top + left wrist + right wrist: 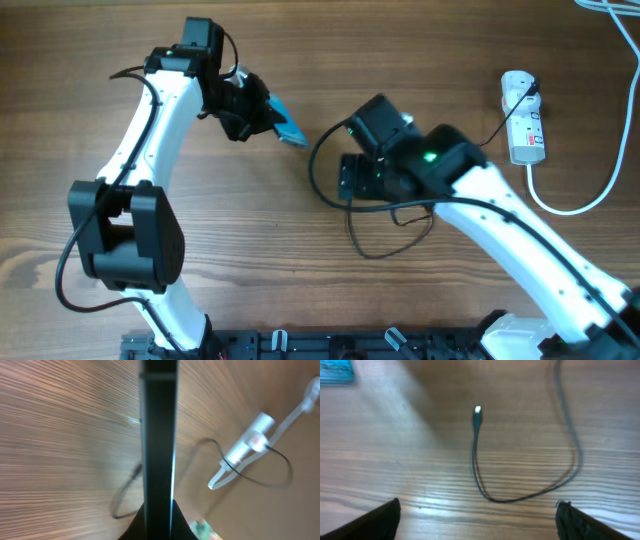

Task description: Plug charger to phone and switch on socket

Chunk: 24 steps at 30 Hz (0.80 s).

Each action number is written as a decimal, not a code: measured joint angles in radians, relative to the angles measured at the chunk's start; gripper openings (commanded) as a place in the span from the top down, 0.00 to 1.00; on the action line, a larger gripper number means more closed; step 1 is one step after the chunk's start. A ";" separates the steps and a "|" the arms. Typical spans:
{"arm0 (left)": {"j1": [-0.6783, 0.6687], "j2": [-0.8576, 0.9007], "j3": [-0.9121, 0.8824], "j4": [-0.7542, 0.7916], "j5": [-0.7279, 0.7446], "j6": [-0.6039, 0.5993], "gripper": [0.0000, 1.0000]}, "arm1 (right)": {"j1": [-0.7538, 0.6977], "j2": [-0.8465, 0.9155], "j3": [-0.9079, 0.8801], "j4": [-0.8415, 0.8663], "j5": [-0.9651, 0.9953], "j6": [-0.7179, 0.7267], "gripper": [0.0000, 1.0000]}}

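Note:
My left gripper [262, 118] is shut on the phone [288, 126], whose teal screen shows at its tip; in the left wrist view the phone [159, 435] stands edge-on between the jaws [160, 525]. The charger, a thin black cable [330, 195], loops on the table under my right arm. Its plug tip [477, 411] lies free on the wood in the right wrist view, ahead of my open, empty right gripper [479, 517]. The phone's corner [335, 372] shows at that view's top left. The socket [524, 118], a white power strip, lies at the far right.
A thick white cord [590, 200] curves from the strip toward the table's right edge. The strip and adapter also show in the left wrist view [247, 445]. A dark rail [330, 345] runs along the front edge.

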 measured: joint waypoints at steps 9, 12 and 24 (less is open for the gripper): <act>0.041 0.000 0.000 -0.050 -0.197 0.000 0.96 | 0.000 0.137 -0.066 0.097 -0.083 -0.016 0.21; 0.041 0.000 0.000 -0.052 -0.227 0.000 0.96 | 0.000 0.212 -0.066 0.150 -0.090 -0.005 0.29; 0.041 0.000 0.000 -0.066 -0.259 0.000 0.96 | 0.000 0.370 -0.068 0.274 -0.036 0.052 0.47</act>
